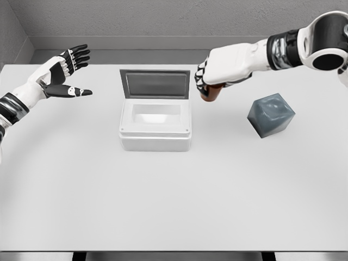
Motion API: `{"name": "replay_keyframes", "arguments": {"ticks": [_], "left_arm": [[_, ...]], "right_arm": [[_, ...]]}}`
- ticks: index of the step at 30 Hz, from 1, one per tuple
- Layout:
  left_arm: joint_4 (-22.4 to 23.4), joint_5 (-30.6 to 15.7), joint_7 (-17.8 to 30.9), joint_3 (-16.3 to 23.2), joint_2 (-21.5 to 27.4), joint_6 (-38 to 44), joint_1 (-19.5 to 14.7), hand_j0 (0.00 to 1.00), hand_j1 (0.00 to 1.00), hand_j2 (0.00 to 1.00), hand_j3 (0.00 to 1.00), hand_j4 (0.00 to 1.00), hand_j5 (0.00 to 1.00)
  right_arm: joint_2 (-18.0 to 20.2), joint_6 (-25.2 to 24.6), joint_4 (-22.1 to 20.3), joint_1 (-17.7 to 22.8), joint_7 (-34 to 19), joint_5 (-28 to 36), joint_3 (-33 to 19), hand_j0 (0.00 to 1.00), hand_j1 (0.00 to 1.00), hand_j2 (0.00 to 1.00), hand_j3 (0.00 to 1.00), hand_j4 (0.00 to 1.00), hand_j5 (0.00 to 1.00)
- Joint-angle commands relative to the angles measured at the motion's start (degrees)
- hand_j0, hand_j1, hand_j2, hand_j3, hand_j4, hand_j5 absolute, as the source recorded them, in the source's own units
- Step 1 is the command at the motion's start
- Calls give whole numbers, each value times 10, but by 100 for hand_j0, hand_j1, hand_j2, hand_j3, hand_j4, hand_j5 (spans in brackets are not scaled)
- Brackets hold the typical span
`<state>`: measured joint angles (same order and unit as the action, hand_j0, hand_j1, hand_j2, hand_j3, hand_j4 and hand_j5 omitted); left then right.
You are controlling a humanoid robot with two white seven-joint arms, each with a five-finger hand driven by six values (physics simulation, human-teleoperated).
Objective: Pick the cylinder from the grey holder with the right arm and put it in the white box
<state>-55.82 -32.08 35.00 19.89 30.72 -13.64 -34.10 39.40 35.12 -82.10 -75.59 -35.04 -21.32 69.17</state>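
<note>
Head view, one frame only. Right hand [209, 81] seen curled round the brown cylinder [210, 93], only its lower end showing below the fingers [201, 76]. Cylinder held in the air between the box [155, 133] and the grey holder [271, 115], just beside the box's right rim and near its raised lid [155, 83]. Holder lying tilted on the worktop [174, 201], well apart from the hand and empty as far as could be seen. Box standing open, cavity pale and bare. Left hand [65, 73] hovering at the far left, fingers spread, holding nothing.

Judged as the carry step, with the pick done and the placing not yet done. To finish well:

- Carry further left until the cylinder hung over the middle of the cavity, not over the rim.
- Keep it high enough to pass the right wall of the box; a low sweep risked knocking or pushing the box.
- Stay forward of the upright lid, since the knuckles looked near its right edge.
- Keep the cylinder near upright and the grip firm; so little of it showing left its seating in the palm unclear.
- Lower into the cavity before loosening the fingers, rather than dropping from height, to avoid a bounce or a roll out.
- Lift straight up afterwards, clear of walls and lid.
</note>
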Motion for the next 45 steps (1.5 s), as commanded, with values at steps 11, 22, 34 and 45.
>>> {"name": "replay_keyframes", "arguments": {"ticks": [11,22,34,45], "left_arm": [[0,-3,0,0,0,0,0,100,100,100,100,100,100],[1,-3,0,0,0,0,-1,100,100,100,100,100,100],[0,-3,0,0,0,0,-1,100,100,100,100,100,100],[1,-3,0,0,0,0,-1,100,100,100,100,100,100]], "right_arm": [[-18,-1,-24,-1,0,1,4,43,43,43,43,43,43],[-56,-1,-22,-3,0,1,10,43,43,43,43,43,43],[-78,-1,2,-13,0,1,24,43,43,43,43,43,43],[-81,-1,6,-17,0,0,24,100,100,100,100,100,100]]}}
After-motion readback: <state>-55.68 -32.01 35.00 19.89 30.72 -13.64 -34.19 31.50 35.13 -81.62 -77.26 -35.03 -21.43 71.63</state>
